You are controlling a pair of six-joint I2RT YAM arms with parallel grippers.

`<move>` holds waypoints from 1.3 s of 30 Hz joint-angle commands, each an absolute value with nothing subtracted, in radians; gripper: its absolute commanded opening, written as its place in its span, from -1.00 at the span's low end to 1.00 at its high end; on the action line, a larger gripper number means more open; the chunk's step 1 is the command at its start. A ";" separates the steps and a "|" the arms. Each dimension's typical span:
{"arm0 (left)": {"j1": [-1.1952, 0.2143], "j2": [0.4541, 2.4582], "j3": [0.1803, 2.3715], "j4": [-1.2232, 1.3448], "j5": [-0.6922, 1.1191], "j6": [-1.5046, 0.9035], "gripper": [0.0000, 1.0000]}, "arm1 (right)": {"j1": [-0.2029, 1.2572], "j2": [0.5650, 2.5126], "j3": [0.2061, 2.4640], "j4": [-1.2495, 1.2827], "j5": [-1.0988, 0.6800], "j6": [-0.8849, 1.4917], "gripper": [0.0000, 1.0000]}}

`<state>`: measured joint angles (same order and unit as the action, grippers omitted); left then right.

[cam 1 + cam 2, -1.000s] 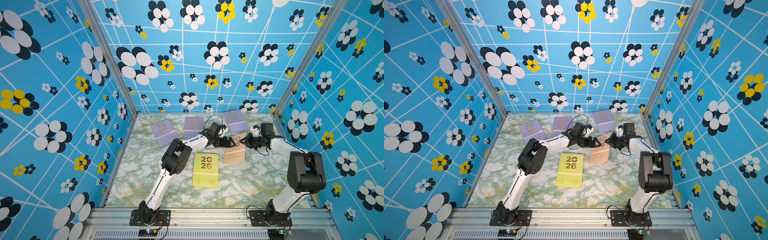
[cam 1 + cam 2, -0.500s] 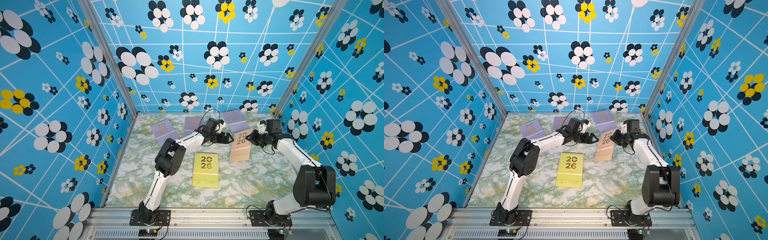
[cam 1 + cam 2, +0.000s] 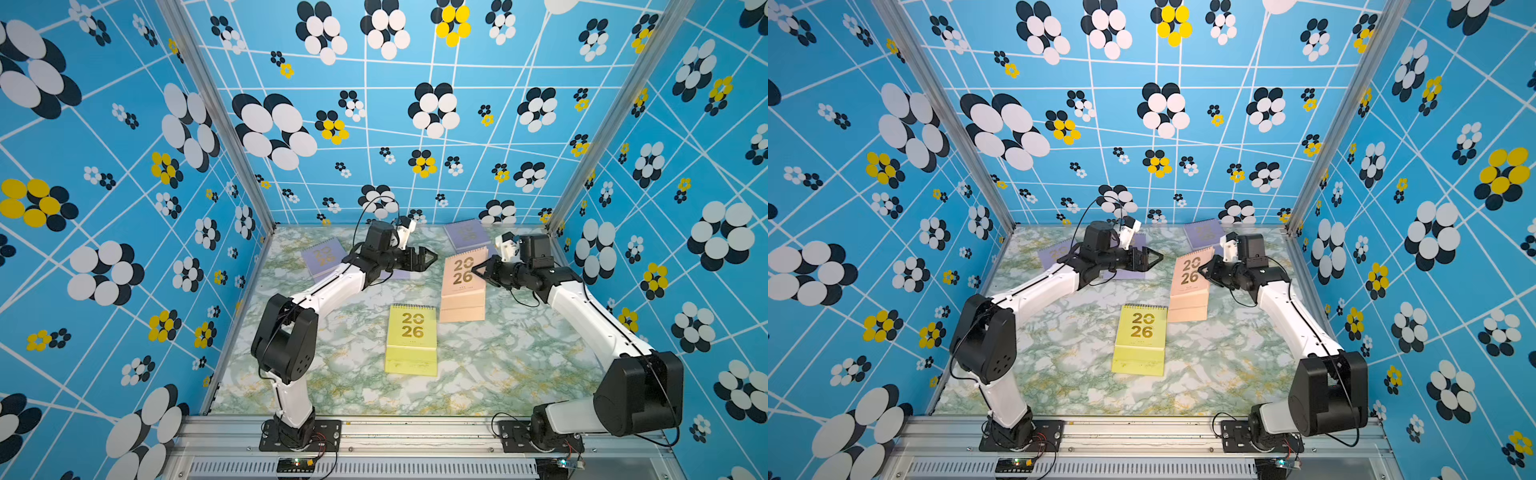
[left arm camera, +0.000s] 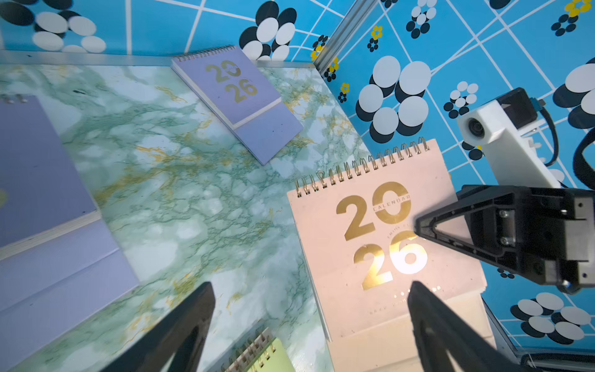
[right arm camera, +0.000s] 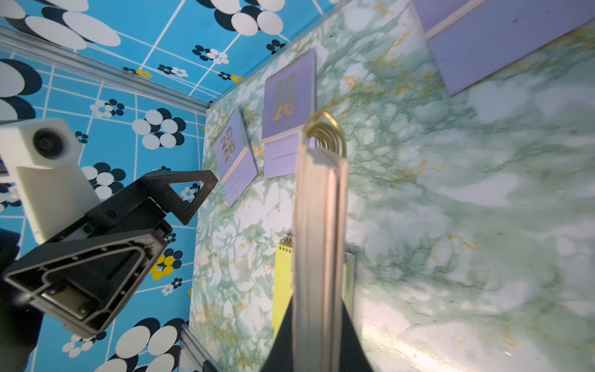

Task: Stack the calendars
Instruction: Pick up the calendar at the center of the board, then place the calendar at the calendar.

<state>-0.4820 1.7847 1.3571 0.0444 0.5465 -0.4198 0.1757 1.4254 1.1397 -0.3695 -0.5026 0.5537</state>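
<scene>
Only the right wrist view shows the peach calendar [image 5: 318,225] edge-on (blurred), clamped in the right hand [image 5: 317,322]. Both top views show its cover, tilted over the right rear of the desk [image 3: 519,353], long axis front-to-back, spiral rearward. The left hand [image 3: 430,258] gapes near a lilac calendar [image 3: 399,274], mostly hidden there.

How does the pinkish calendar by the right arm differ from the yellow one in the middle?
Colour: the peach calendar is pinkish-beige, the yellow calendar lemon.
Grip: the right tool is shut on the peach calendar's side edge; nothing touches the yellow calendar.
Pose: the peach calendar looks tilted up at its spiral end; the yellow calendar lies flat on the table.
Both are spiral-bound with gold 2026 covers.
</scene>
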 commanded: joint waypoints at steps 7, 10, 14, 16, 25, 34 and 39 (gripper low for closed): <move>-0.417 1.579 1.136 0.132 0.531 -0.393 0.93 | 0.362 1.390 1.076 -0.167 -0.519 0.711 -1.00; -0.385 1.513 1.060 0.173 0.551 -0.406 1.00 | 0.410 1.407 1.032 -0.077 -0.515 0.772 -1.00; -0.353 1.443 0.984 0.185 0.560 -0.406 0.99 | 0.471 1.436 1.004 -0.019 -0.499 0.804 -1.00; -0.341 1.413 0.956 0.178 0.561 -0.400 0.99 | 0.491 1.447 0.987 0.020 -0.501 0.818 -1.00; -0.321 1.306 0.827 0.211 0.578 -0.416 0.99 | 0.520 1.504 0.867 0.287 -0.561 0.936 -1.00; -0.319 1.238 0.766 0.210 0.597 -0.416 0.99 | 0.522 1.516 0.774 0.404 -0.590 0.961 -1.00; -0.319 1.226 0.743 0.223 0.610 -0.421 0.99 | 0.522 1.513 0.720 0.461 -0.597 0.984 -1.00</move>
